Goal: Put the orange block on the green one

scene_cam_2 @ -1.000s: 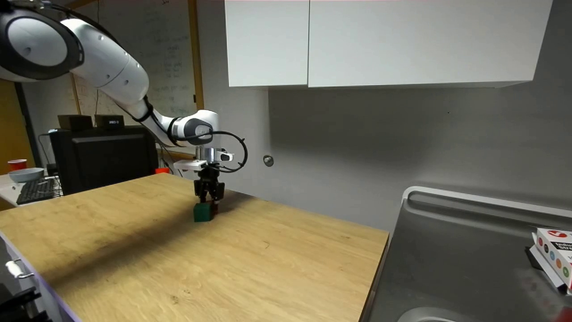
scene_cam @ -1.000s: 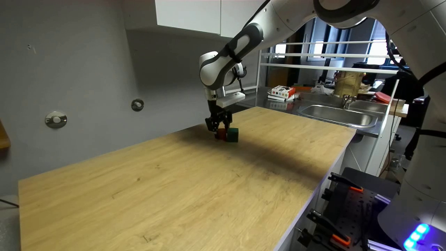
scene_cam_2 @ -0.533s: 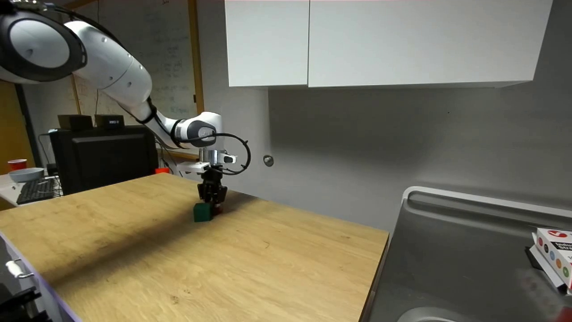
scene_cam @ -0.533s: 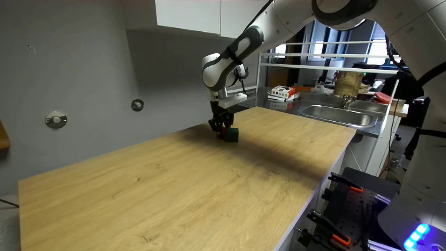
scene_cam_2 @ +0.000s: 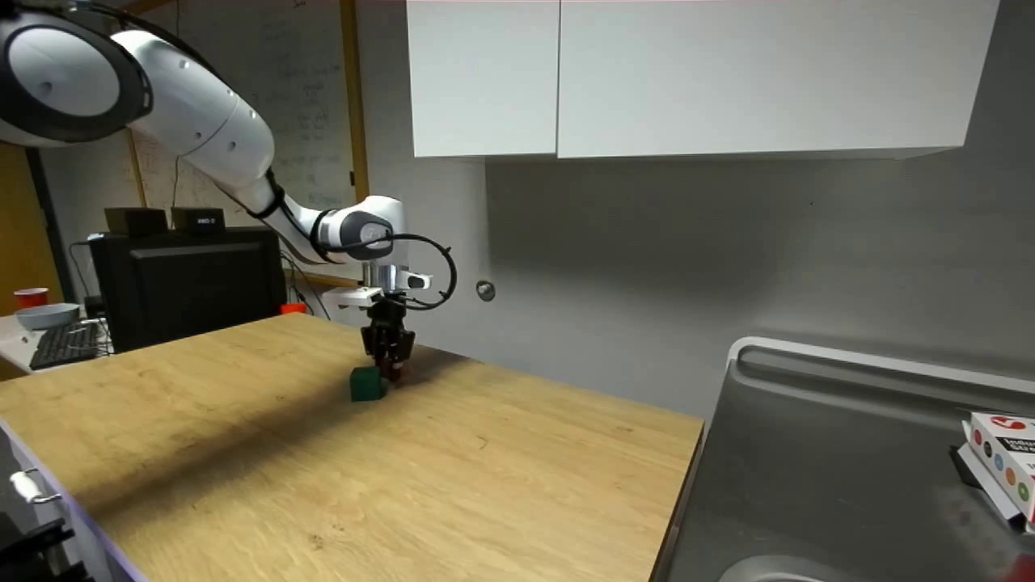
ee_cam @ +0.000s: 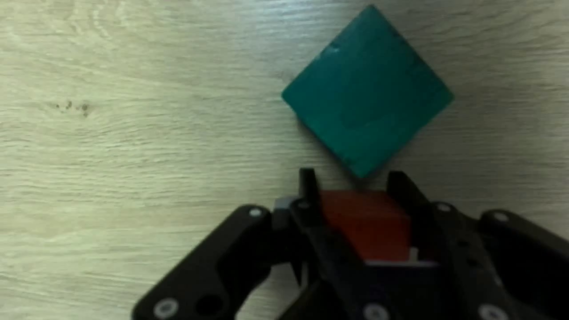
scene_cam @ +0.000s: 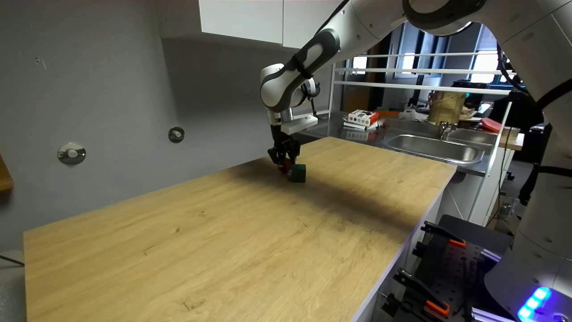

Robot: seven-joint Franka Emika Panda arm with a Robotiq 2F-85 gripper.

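Note:
My gripper (ee_cam: pixel 352 177) is shut on the orange block (ee_cam: pixel 366 224), a reddish cube seen low in the wrist view with a dark finger against either side. In an exterior view the orange block (scene_cam_2: pixel 394 373) is mostly covered by the fingers and appears slightly off the table. The green one (ee_cam: pixel 368 93), a dark green cube, rests on the table just ahead of the fingertips, one corner pointing at them. In both exterior views, the green one (scene_cam: pixel 298 173) (scene_cam_2: pixel 366 384) stands right beside my gripper (scene_cam: pixel 286 165), its top uncovered.
The wooden table (scene_cam: pixel 214 232) carries only the green one, with the grey wall (scene_cam: pixel 111 112) close behind. White cupboards (scene_cam_2: pixel 695 77) hang over the back. A sink (scene_cam: pixel 433 147) and a small box (scene_cam: pixel 363 117) lie beyond the table's end.
The jaws have closed around the orange block. My gripper has dipped, then risen a little with the block, shifting slightly in both exterior views. The green one has stayed in place.

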